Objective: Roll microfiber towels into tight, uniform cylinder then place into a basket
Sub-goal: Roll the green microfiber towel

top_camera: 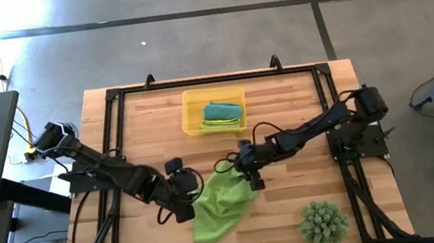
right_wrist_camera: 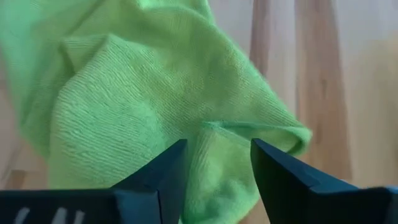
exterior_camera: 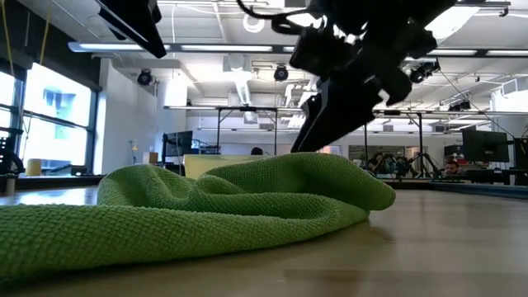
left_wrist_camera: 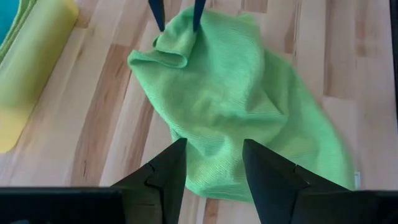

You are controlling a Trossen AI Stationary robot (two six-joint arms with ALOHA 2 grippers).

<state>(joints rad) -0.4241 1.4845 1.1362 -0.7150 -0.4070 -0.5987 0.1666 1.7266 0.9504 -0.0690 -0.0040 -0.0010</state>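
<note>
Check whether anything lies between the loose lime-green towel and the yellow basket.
Nothing visible does. The lime-green towel lies crumpled on bare wood, and the stretch toward the yellow basket holds only the right end effector at the towel's edge. The spiky plant sits off to the side.

Seemingly three towels (top_camera: 221, 205), one basket (top_camera: 191, 112)

A wooden table (top_camera: 284, 121) with a black frame carries a yellow basket (top_camera: 191, 113) at the far middle, a crumpled green towel (top_camera: 222, 207) at the near middle, and a spiky green plant (top_camera: 324, 222) at the near right corner.
</note>
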